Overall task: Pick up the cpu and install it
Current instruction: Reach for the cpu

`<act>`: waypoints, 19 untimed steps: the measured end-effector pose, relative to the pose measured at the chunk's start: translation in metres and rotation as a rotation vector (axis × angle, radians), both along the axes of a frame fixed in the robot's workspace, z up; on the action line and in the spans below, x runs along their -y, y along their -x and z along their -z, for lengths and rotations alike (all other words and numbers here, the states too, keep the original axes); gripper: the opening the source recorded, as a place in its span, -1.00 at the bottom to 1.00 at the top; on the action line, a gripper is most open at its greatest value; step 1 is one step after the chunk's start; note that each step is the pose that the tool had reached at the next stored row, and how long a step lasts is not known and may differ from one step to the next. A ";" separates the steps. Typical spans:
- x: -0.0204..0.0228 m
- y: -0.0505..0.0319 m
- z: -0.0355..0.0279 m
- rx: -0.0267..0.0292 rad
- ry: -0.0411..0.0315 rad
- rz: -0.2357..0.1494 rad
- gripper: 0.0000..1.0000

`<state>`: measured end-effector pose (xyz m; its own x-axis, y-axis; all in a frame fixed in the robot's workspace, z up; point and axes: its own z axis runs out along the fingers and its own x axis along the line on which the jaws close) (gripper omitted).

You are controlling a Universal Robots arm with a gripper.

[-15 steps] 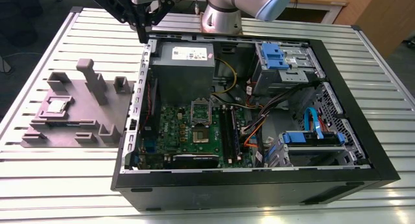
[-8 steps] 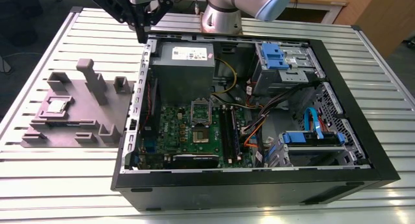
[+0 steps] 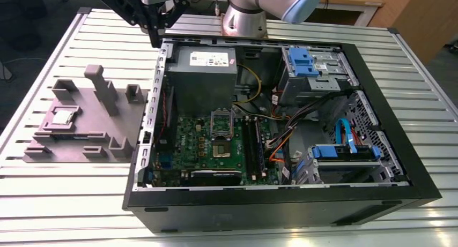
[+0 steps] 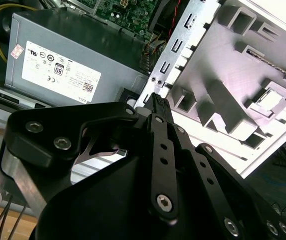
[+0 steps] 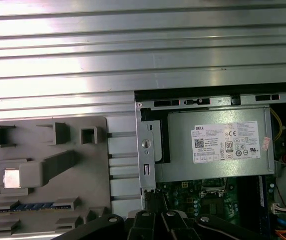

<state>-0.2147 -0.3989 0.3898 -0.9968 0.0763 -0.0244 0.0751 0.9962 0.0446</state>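
Observation:
The cpu (image 3: 63,117) is a small silvery square lying in a recess of the grey holder block (image 3: 107,126) at the exterior view's left, beside the open computer case (image 3: 386,124). It also shows as a bright square in both wrist views (image 4: 268,102) (image 5: 11,178). My gripper (image 3: 155,42) hangs above the case's back corner next to the holder, well apart from the cpu, its black fingers together and nothing between them (image 4: 157,98) (image 5: 151,196). On the green motherboard (image 3: 193,140) the socket (image 3: 220,149) lies uncovered with its metal frame (image 3: 222,120) lifted.
A big grey box with a white label (image 3: 202,70) sits inside the case just below the gripper. Upright posts (image 3: 96,78) rise from the holder block. Cables (image 3: 301,124) and blue drive brackets (image 3: 304,62) fill the case's other side. The slatted metal table (image 3: 72,193) lies all around.

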 end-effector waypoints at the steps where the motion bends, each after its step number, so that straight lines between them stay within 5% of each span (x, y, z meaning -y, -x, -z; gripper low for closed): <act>1: 0.0000 0.0001 0.0000 0.0001 -0.0001 0.000 -0.80; 5: 0.0000 0.0067 0.0017 0.0001 -0.0001 0.000 -0.80; 19: 0.0000 0.0103 0.0017 0.0001 -0.0001 0.000 -0.80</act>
<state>-0.2250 -0.3989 0.3881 -0.9968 0.0762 -0.0244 0.0751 0.9962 0.0447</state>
